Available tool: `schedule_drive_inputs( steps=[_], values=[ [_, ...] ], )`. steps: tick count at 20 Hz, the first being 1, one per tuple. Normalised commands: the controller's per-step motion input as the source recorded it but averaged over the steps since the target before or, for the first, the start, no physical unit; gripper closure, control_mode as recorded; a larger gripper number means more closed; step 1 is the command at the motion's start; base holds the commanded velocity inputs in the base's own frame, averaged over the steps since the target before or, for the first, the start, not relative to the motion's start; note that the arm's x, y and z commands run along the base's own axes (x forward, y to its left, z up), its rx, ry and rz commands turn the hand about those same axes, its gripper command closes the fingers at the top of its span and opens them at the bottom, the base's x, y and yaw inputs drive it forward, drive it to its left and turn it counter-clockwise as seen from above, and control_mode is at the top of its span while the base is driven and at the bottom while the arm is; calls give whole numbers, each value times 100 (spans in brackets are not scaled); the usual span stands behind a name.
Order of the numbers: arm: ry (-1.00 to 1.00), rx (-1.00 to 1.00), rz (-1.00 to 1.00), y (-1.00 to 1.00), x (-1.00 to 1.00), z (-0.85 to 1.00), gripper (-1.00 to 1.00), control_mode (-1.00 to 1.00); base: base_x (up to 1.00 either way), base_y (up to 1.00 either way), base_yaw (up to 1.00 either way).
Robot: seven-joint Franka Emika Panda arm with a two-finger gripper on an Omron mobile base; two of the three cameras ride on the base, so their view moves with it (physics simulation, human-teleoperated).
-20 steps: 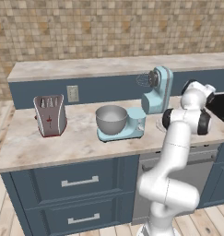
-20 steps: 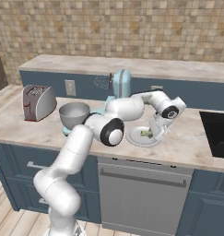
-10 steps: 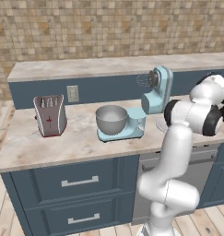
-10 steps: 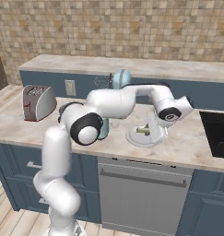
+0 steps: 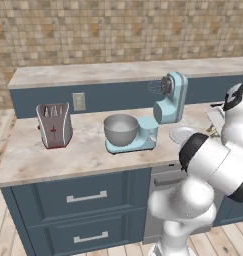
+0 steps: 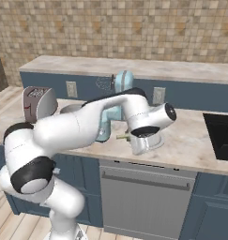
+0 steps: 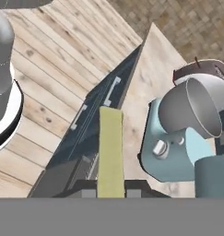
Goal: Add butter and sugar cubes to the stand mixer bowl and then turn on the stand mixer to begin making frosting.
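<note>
Counter [image 5: 68, 155] edge beneath held butter [image 7: 110, 152]

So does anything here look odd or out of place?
Nothing spilled or broken. The jaws are shut on the butter, carried in the air off the plate. The mixer bowl sits upright on the mixer, whose head is tilted back.
</note>
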Motion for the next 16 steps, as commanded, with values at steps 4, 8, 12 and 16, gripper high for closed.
schedule_drive_inputs(
  steps=[4, 8, 12, 16],
  values=[
    [-8, -21, 0, 97, -56, 57, 100, -100, 0, 0, 0],
    [0, -22, 0, 93, -24, 64, 100, -100, 0, 0, 0],
    [0, -23, 0, 87, -5, 64, 100, -100, 0, 0, 0],
    [6, -22, 0, 75, 1, 52, 100, -100, 0, 0, 0]
  ],
)
